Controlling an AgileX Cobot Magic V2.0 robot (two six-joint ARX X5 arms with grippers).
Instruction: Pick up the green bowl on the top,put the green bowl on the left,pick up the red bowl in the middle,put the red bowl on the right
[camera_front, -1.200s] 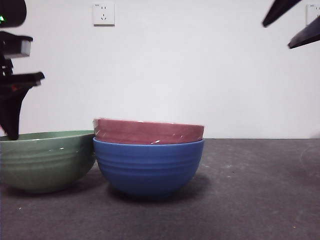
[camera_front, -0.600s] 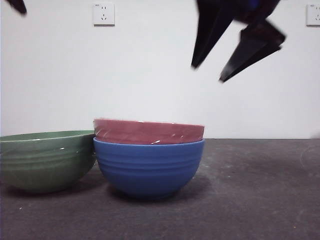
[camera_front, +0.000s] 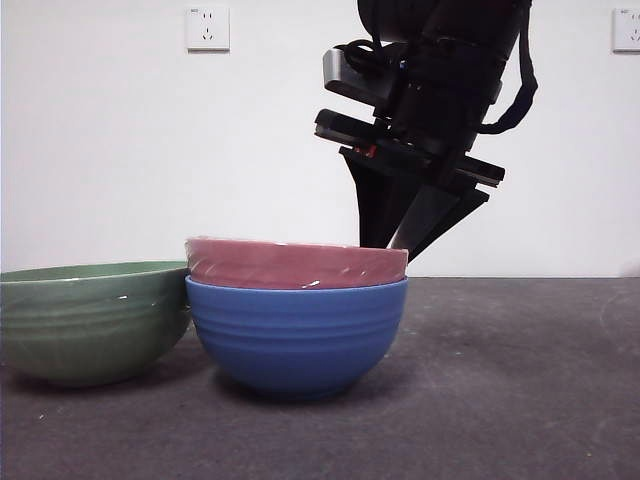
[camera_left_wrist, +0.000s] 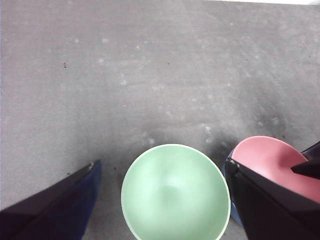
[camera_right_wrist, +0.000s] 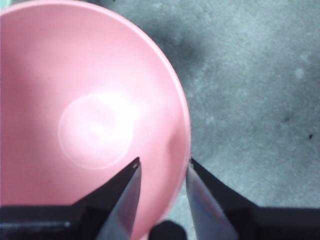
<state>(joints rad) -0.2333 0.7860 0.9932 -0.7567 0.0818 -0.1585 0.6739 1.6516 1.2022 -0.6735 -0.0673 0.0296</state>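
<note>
The green bowl (camera_front: 90, 320) stands on the table at the left, touching the blue bowl (camera_front: 295, 335). The red bowl (camera_front: 295, 265) sits nested in the blue bowl in the middle. My right gripper (camera_front: 390, 245) has come down from above onto the red bowl's right rim. In the right wrist view its jaws are open (camera_right_wrist: 162, 162), one inside the red bowl (camera_right_wrist: 90, 110) and one at its rim. My left gripper (camera_left_wrist: 162, 165) is open and empty, high above the green bowl (camera_left_wrist: 175, 195); it is out of the front view. The red bowl also shows in the left wrist view (camera_left_wrist: 270, 160).
The dark table (camera_front: 520, 380) stretches to the right of the stacked bowls. A white wall with a socket (camera_front: 207, 28) stands behind.
The left arm has lifted away from the green bowl and out of the front view. The right arm has swung in from the top right and come down to the red bowl's right rim.
</note>
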